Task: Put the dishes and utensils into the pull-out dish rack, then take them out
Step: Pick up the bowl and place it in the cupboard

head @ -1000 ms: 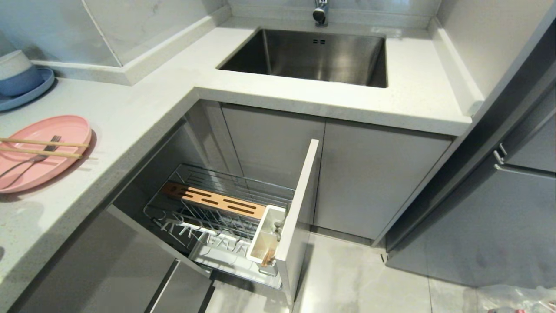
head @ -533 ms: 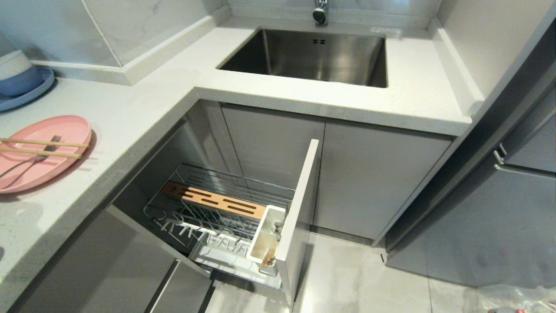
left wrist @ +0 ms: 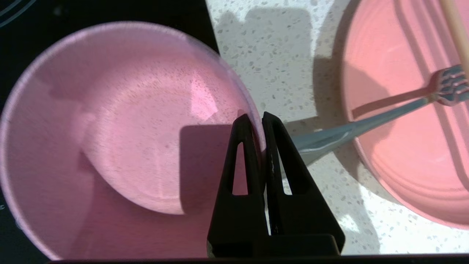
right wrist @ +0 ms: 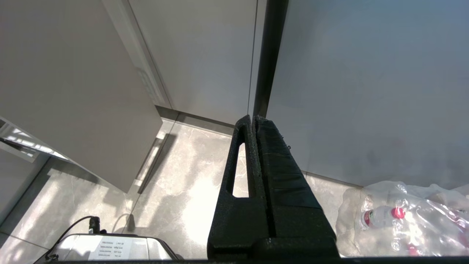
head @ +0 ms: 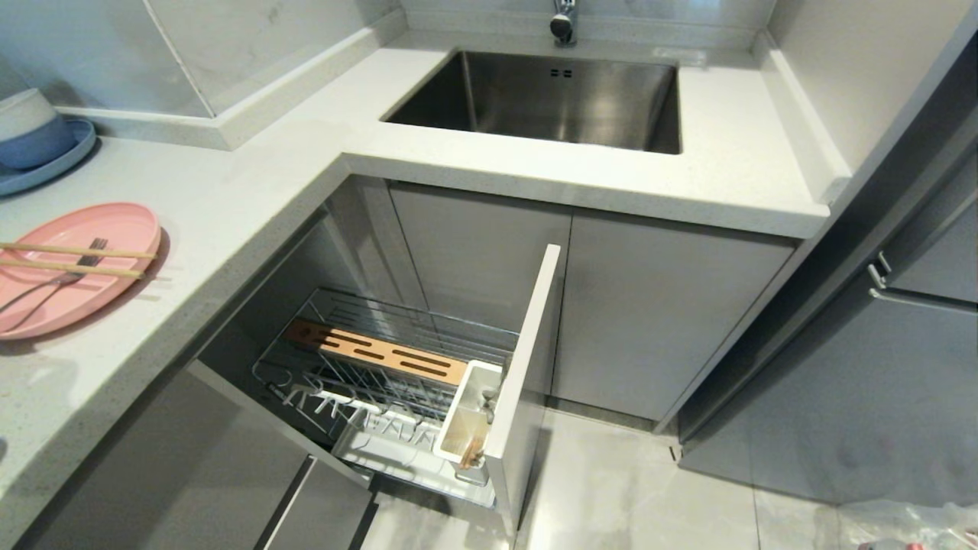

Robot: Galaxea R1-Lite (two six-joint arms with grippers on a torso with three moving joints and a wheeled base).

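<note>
Left claw point(left wrist: 261, 119): clamped on pink bowl point(left wrist: 121, 135) rim, one finger inside, one outside.
Bowl edge: overhangs dark cooktop.
Beside claw: fork point(left wrist: 384, 113) handle, near; pink plate point(left wrist: 403, 154) beyond, carrying chopsticks point(left wrist: 456, 33).
Right claw point(right wrist: 254, 119): together, over floor point(right wrist: 176, 176).
Dish rack point(head: 382, 382): pulled out.
</note>
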